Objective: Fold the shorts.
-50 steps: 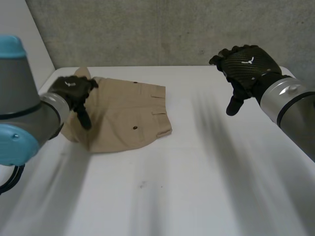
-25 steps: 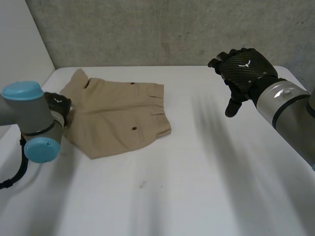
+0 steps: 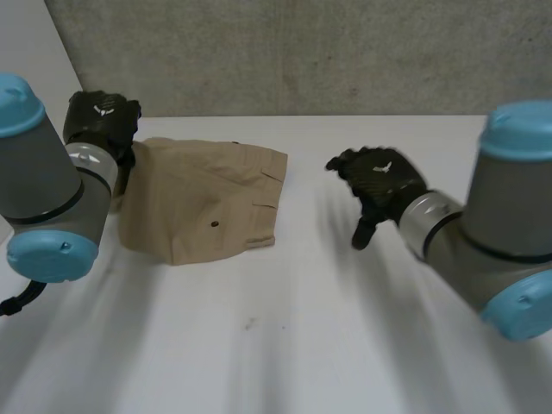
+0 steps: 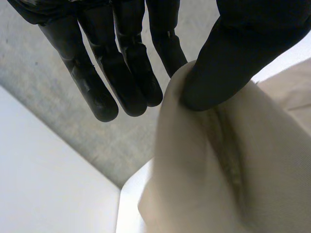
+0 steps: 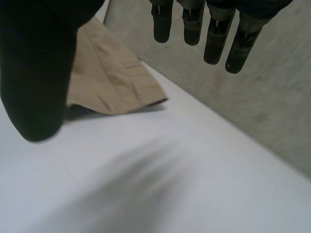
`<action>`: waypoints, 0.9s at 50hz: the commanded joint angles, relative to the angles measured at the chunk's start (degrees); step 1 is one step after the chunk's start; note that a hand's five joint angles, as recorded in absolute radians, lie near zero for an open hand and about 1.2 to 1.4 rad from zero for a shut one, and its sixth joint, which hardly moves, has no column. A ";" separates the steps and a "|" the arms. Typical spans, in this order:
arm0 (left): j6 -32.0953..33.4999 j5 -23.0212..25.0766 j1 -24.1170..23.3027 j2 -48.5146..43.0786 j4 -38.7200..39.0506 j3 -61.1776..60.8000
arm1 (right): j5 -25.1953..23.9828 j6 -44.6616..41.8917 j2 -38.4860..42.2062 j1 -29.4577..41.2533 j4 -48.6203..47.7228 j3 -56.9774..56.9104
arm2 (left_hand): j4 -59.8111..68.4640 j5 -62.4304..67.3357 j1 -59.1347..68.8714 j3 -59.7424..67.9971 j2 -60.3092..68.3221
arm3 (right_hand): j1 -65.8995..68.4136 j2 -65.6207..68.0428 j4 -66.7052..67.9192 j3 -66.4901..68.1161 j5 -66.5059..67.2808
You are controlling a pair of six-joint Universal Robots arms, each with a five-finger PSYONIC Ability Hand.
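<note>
Tan shorts (image 3: pixel 203 203) lie on the far left part of the white table (image 3: pixel 302 345). My left hand (image 3: pixel 102 121) is at their far left corner and holds it raised. In the left wrist view the thumb (image 4: pixel 243 43) pinches a ridge of the tan cloth (image 4: pixel 204 170) against a finger, while the other fingers (image 4: pixel 121 73) stay straight beside it. My right hand (image 3: pixel 379 183) hovers over bare table to the right of the shorts, apart from them. Its fingers (image 5: pixel 209 29) and thumb (image 5: pixel 34 73) are spread with nothing between them, and the shorts' edge (image 5: pixel 112 77) lies beyond the thumb.
A grey concrete wall (image 3: pixel 302 52) runs behind the table's far edge. The table's left edge (image 3: pixel 82 138) is close to my left hand. White tabletop stretches in front of and to the right of the shorts.
My left hand has shut on the shorts' far left corner and lifted it. My right hand has moved left and lower, towards the shorts. The shorts have bunched slightly.
</note>
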 commanded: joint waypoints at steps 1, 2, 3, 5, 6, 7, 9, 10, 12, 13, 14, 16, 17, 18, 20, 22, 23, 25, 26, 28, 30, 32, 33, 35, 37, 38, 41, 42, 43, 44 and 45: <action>0.16 -0.38 -4.54 6.85 -3.81 2.06 | -0.26 22.18 6.35 5.44 -6.74 0.97 | 11.58 13.99 14.90 11.75 11.39 | 1.96 -1.06 -3.69 -2.41 -3.70; 0.16 -0.47 -5.24 8.16 -3.81 2.14 | -0.17 23.07 7.15 6.33 -7.27 0.97 | 11.58 13.99 14.90 11.75 11.39 | 1.96 -1.06 -3.69 -2.41 -3.70; 0.16 -0.47 -5.68 8.87 -3.81 2.14 | 0.01 23.69 7.68 6.86 -7.62 0.88 | 11.58 13.99 14.90 11.75 11.39 | 1.96 -1.06 -3.69 -2.41 -3.70; 0.16 -0.47 -6.38 9.75 -3.81 2.23 | 0.36 24.22 9.69 8.78 -8.93 0.27 | 11.58 13.99 14.90 11.75 11.39 | 1.96 -1.06 -3.69 -2.41 -3.70; 0.07 -0.47 -7.34 10.37 -3.72 2.32 | 0.53 24.22 10.40 9.32 -9.46 0.09 | 11.58 13.99 14.90 11.75 11.39 | 1.96 -1.06 -3.69 -2.41 -3.70; 0.07 -0.47 -7.88 10.55 -3.72 2.49 | 0.80 24.31 11.02 9.76 -9.99 0.00 | 11.58 13.99 14.90 11.75 11.39 | 1.96 -1.06 -3.69 -2.41 -3.70; -0.28 -0.56 -8.76 10.72 -3.72 2.85 | 2.63 24.57 12.86 11.07 -11.74 -0.87 | 11.58 13.99 14.90 11.75 11.39 | 1.96 -1.06 -3.69 -2.41 -3.70; -0.89 -0.82 -9.63 10.99 -3.80 3.20 | 3.60 24.66 13.48 11.52 -12.36 -1.22 | 11.58 13.99 14.90 11.75 11.39 | 1.96 -1.06 -3.69 -2.41 -3.70; -1.42 -1.35 -10.43 11.25 -3.81 3.72 | 5.54 25.01 14.53 12.40 -13.16 -2.19 | 11.58 13.99 14.90 11.75 11.39 | 1.96 -1.06 -3.69 -2.41 -3.70; -1.77 -1.70 -10.78 11.51 -3.81 3.99 | 7.29 25.71 15.41 13.10 -13.68 -2.89 | 11.58 13.99 14.90 11.75 11.39 | 1.96 -1.06 -3.69 -2.41 -3.70; -2.29 -2.40 -11.22 11.86 -3.81 4.60 | 8.09 26.33 15.85 13.37 -13.78 -3.07 | 11.58 13.99 14.90 11.75 11.39 | 1.96 -1.06 -3.69 -2.41 -3.70; -2.82 -3.10 -11.57 12.22 -3.81 5.22 | 9.23 29.39 16.64 13.89 -13.95 -3.77 | 11.58 13.99 14.90 11.75 11.39 | 1.96 -1.06 -3.69 -2.41 -3.70; -3.44 -3.54 -11.83 12.48 -3.81 5.83 | 9.24 30.80 16.91 14.07 -13.95 -3.86 | 11.58 13.99 14.90 11.75 11.39 | 1.96 -1.06 -3.69 -2.41 -3.70; -3.79 -3.63 -12.01 12.48 -3.81 6.10 | 9.24 32.12 17.17 14.16 -13.95 -4.04 | 11.58 13.99 14.90 11.75 11.39 | 1.96 -1.06 -3.69 -2.41 -3.70; -4.41 -3.72 -12.27 12.57 -3.81 6.71 | 9.50 35.28 17.96 14.68 -14.13 -4.30 | 11.58 13.99 14.90 11.75 11.39 | 1.96 -1.06 -3.69 -2.41 -3.70; -5.46 -3.72 -12.80 12.57 -3.81 7.07 | 9.68 36.61 18.40 15.04 -14.30 -4.65 | 11.58 13.99 14.90 11.75 11.39 | 1.96 -1.06 -3.69 -2.41 -3.70; -5.81 -3.72 -13.15 12.57 -3.81 7.07 | 9.76 37.05 18.67 15.21 -14.48 -4.92 | 11.58 13.99 14.90 11.75 11.39 | 1.96 -1.06 -3.69 -2.41 -3.70; -6.69 -3.72 -13.85 12.57 -3.89 7.15 | 10.73 37.41 19.37 15.48 -15.27 -6.14 | 11.58 13.99 14.90 11.75 11.39 | 1.96 -1.06 -3.69 -2.41 -3.70; -6.96 -3.81 -14.12 12.57 -3.89 7.15 | 11.34 37.41 19.81 15.48 -15.62 -6.50 | 11.58 13.99 14.90 11.75 11.39 | 5.85 2.83 0.20 1.48 0.19; -7.31 -3.98 -14.21 12.75 -3.98 7.15 | 13.45 37.32 20.95 15.48 -16.59 -7.20 | 11.58 13.99 14.90 11.75 11.39 | 33.54 30.52 27.90 29.17 27.88; -7.66 -4.51 -14.21 13.27 -4.07 7.07 | 14.85 36.88 21.30 15.48 -16.94 -7.29 | 11.58 13.99 14.90 11.75 11.39 | 68.80 65.78 63.16 64.43 63.14; -7.75 -4.95 -14.12 13.89 -4.24 6.54 | 16.79 35.74 20.52 15.30 -17.29 -6.33 | 11.58 13.99 14.90 11.75 11.39 | 71.96 68.94 66.31 67.59 66.30; -7.75 -5.04 -14.03 14.06 -4.42 6.37 | 17.40 34.87 20.17 15.04 -17.38 -5.98 | 11.58 13.99 14.90 11.75 11.39 | 71.96 68.94 66.31 67.59 66.30; -7.57 -5.13 -13.86 14.50 -4.86 5.93 | 18.37 31.63 17.11 14.17 -17.03 -4.66 | 11.58 13.99 14.90 11.75 11.39 | 71.96 68.94 66.31 67.59 66.30; -7.40 -5.04 -13.51 15.20 -6.17 5.31 | 18.20 28.55 13.59 13.11 -16.94 -3.08 | 11.58 13.99 14.90 11.75 11.39 | 71.96 68.94 66.31 67.59 66.30; -7.40 -5.04 -13.24 15.38 -6.70 5.13 | 17.94 26.70 11.40 12.50 -17.03 -2.12 | 11.58 13.99 14.90 11.75 11.39 | 71.96 68.94 66.31 67.59 66.30; -7.31 -4.95 -11.49 16.17 -9.34 3.99 | 14.70 16.95 2.17 9.42 -17.21 1.32 | 11.58 13.99 14.90 11.75 11.39 | 71.96 68.94 66.31 67.59 66.30; -7.31 -4.87 -11.14 16.44 -10.04 3.73 | 13.47 13.97 0.23 8.46 -16.77 1.76 | 11.58 13.99 14.90 11.75 11.39 | 71.96 68.94 66.31 67.59 66.30; -7.31 -4.78 -10.70 16.79 -10.83 3.55 | 10.76 7.94 -3.27 6.53 -16.24 2.54 | 11.58 13.99 14.90 11.75 11.39 | 71.96 68.94 66.31 67.59 66.30; -7.40 -4.69 -10.17 17.57 -12.75 3.12 | 9.43 4.83 -4.78 5.82 -15.80 2.81 | 11.58 13.99 14.90 11.75 11.39 | 71.96 68.94 66.31 67.59 66.30; -7.40 -4.69 -9.99 18.02 -13.73 2.94 | 8.28 1.76 -6.10 5.03 -15.10 3.08 | 11.58 13.99 14.90 11.75 11.39 | 71.96 68.94 66.31 67.59 66.30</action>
